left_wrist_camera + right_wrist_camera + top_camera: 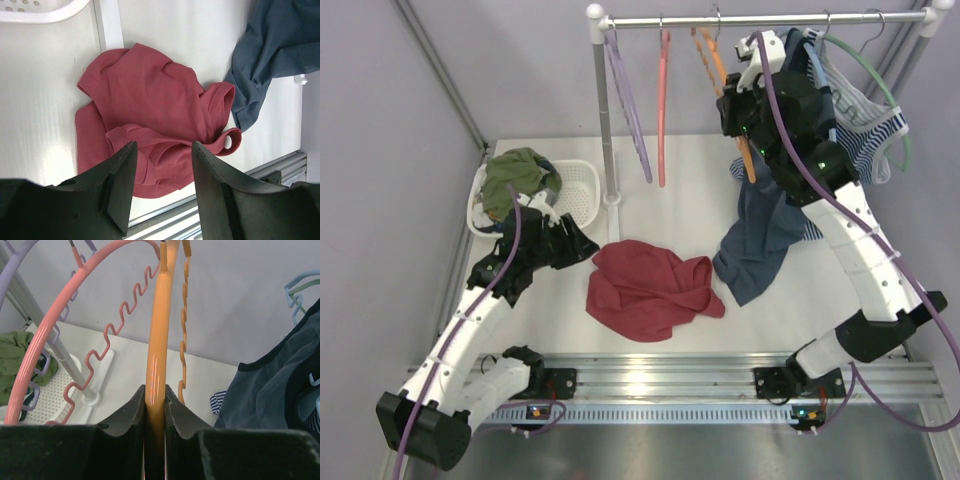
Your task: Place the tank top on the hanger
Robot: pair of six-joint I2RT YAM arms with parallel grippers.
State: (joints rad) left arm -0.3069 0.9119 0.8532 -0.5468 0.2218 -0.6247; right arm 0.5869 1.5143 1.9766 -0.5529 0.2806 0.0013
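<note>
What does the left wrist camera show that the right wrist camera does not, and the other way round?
Only the left wrist view: the dark red tank top crumpled on the table, with the open left gripper facing it. Only the right wrist view: the right gripper shut on the orange hanger, with a pink hanger beside it. Both: the navy blue top and the white basket.

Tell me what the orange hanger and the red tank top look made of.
The orange hanger: probably hard plastic, maybe coated metal, glossy; a bright highlight runs down its smooth bar. The tank top: soft knit fabric, possibly cotton, matte; it lies crumpled in folds with banded hems.
</note>
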